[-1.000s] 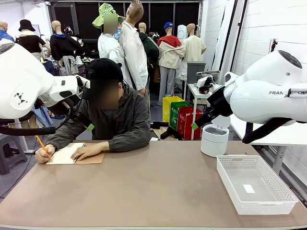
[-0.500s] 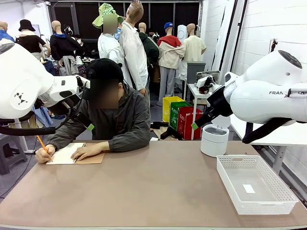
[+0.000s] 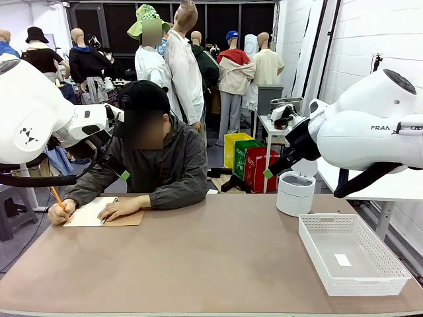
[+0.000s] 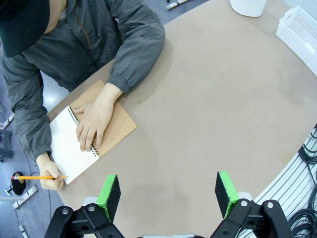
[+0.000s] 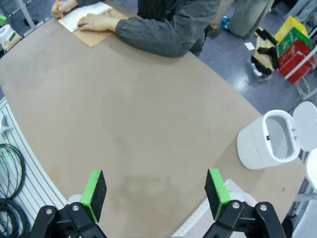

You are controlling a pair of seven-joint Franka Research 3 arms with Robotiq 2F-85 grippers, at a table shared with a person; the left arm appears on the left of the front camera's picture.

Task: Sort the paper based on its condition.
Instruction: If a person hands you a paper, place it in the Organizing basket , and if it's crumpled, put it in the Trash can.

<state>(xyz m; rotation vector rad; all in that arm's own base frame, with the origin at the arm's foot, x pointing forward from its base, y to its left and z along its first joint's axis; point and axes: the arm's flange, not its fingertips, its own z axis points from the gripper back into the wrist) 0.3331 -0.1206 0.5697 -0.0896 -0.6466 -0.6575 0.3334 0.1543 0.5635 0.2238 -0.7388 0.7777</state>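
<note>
No loose sheet of paper is in view. A spiral-bound notebook [image 3: 129,218] with a brown cover lies open at the table's far left, also seen in the left wrist view [image 4: 119,130] and the right wrist view [image 5: 85,18]. The person rests one hand [image 3: 120,208] on it and holds an orange pencil [image 3: 57,197] over its white page. My left gripper [image 4: 168,191] hangs open high above the table near the notebook, nothing between its pads. My right gripper [image 5: 156,193] is open too, high over the table's right half.
A white lidded bin [image 3: 295,193] with its lid up stands at the far right. A white slotted basket [image 3: 370,287] sits at the near right with a tiny white tag [image 3: 342,260] in it. Bare brown table [image 3: 218,257] spreads across the middle.
</note>
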